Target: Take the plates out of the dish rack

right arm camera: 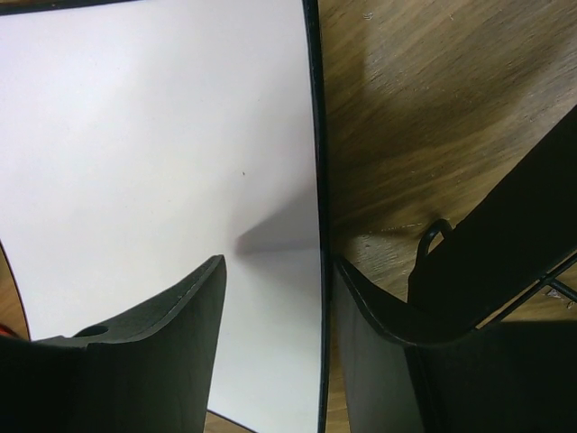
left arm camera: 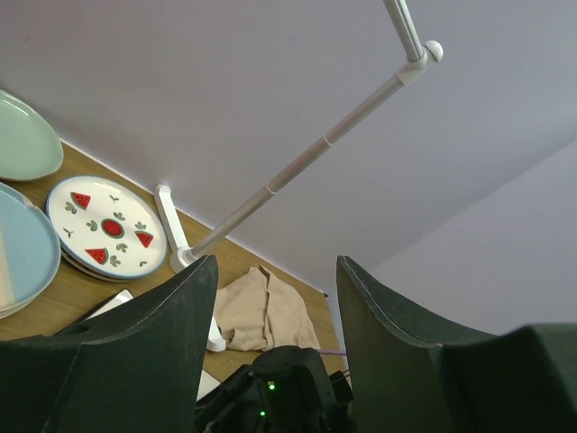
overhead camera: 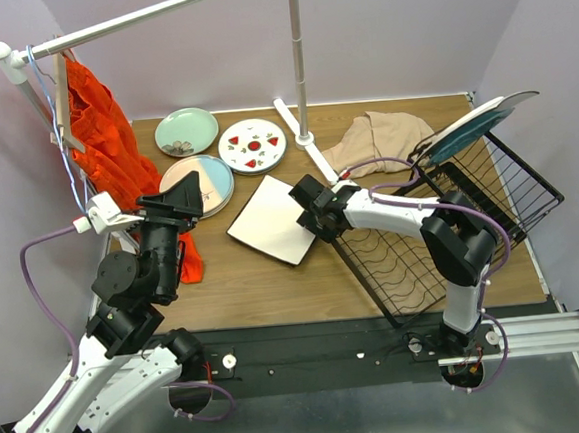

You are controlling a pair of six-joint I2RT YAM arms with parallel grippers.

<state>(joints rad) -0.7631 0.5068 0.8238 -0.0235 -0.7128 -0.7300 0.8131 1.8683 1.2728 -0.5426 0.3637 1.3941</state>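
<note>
A square white plate lies flat on the wooden table, left of the black wire dish rack. My right gripper is open at the plate's right edge, with one finger over the white face and the other just outside the dark rim. A teal plate stands in the rack's upright section at the far right, with a white one against it. My left gripper is raised, open and empty. A pale green plate, a red-spotted plate and a pink-and-blue plate lie at the back left.
A beige cloth lies behind the rack. The white clothes rail stands at the back middle, its foot beside the red-spotted plate. An orange garment hangs at the left, close to my left arm.
</note>
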